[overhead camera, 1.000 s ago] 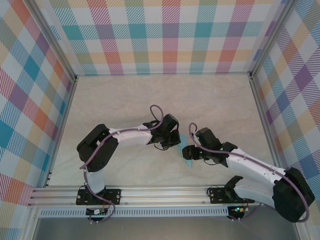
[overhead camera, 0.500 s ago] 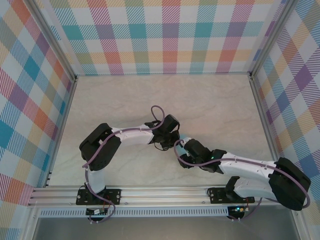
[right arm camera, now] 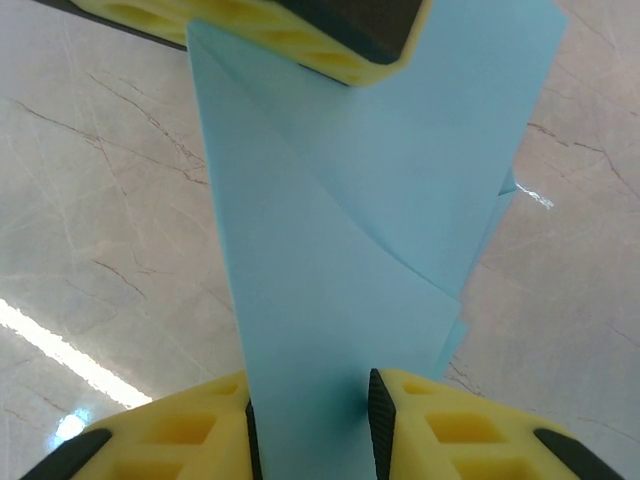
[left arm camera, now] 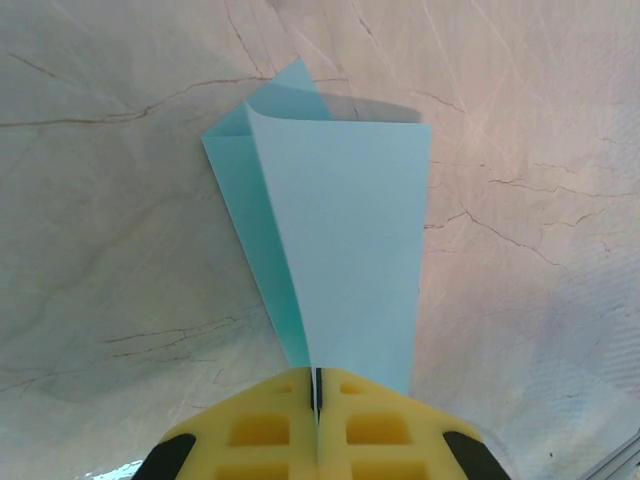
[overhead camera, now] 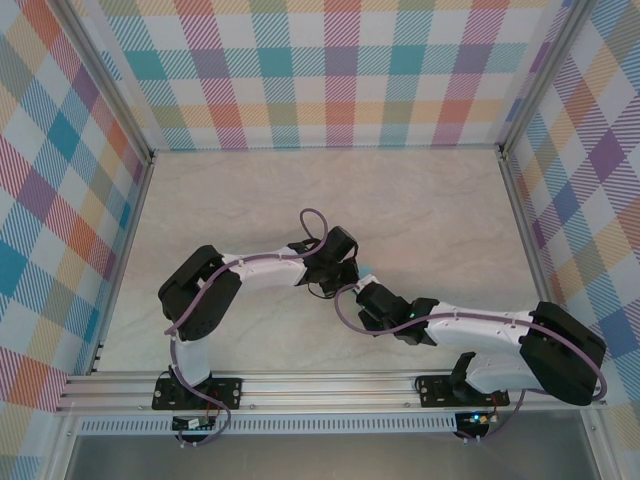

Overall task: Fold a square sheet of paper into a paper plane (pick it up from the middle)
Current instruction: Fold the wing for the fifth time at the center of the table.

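Note:
The square sheet of paper (left arm camera: 345,240) is light blue and folded into a tapered, layered paper plane shape. It hangs above the marble table. My left gripper (left arm camera: 316,385) is shut on its folded long edge, yellow fingers pressed together. In the right wrist view the paper (right arm camera: 330,280) runs from the left gripper's fingers (right arm camera: 300,30) at the top down between my right gripper's (right arm camera: 310,425) pads. Those pads stand apart with the flat paper filling the gap. From above, the left gripper (overhead camera: 342,262) and right gripper (overhead camera: 362,296) meet mid-table and cover the paper.
The marble tabletop (overhead camera: 300,200) is fenced by checked walls at the back and sides. An aluminium rail (overhead camera: 320,385) runs along the near edge, and both arm bases are bolted to it. The right arm's forearm (overhead camera: 470,322) lies low across the near right.
The right arm has turned its gripper and lowered it beside the left gripper. Its jaws have come around the paper and narrowed. The left gripper has stayed shut and still.

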Tool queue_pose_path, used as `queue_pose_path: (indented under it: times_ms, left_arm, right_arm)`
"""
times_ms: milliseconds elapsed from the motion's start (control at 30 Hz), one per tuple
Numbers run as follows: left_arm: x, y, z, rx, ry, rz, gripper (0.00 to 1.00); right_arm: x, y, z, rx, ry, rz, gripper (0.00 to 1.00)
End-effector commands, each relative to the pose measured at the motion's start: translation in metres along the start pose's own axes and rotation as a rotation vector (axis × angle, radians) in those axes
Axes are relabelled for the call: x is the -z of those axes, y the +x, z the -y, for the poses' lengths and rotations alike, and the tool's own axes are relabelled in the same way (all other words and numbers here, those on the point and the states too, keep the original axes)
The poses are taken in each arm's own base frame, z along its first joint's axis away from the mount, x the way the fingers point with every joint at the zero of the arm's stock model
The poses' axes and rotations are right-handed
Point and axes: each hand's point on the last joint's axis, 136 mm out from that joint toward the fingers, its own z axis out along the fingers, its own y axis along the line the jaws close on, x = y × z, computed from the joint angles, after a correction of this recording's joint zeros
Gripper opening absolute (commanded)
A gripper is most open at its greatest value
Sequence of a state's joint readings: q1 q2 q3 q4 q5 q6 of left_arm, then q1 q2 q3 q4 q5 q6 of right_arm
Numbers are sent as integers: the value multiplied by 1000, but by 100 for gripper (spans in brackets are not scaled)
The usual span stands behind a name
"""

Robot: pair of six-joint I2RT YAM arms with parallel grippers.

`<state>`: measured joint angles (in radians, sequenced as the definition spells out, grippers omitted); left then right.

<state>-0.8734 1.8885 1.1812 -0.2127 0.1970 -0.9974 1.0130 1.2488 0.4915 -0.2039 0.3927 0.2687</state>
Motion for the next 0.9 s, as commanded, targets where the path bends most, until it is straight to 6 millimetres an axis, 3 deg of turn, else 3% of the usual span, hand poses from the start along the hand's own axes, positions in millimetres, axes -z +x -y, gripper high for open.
queue_pose_path:
  times_ms: [0,533,867]
  left_arm:
    - [0,7,7,-20,4,-24,0]
    - [-2,8,4,-17,-7,-30,0]
    - [-2,8,5,-18,-3,-30,0]
  right_arm:
    - [8,-32,-6,3,-1,88,35]
    - [20,-43,-9,-6,-18,164,42]
    - [10,-31,-4,-7,25,99,35]
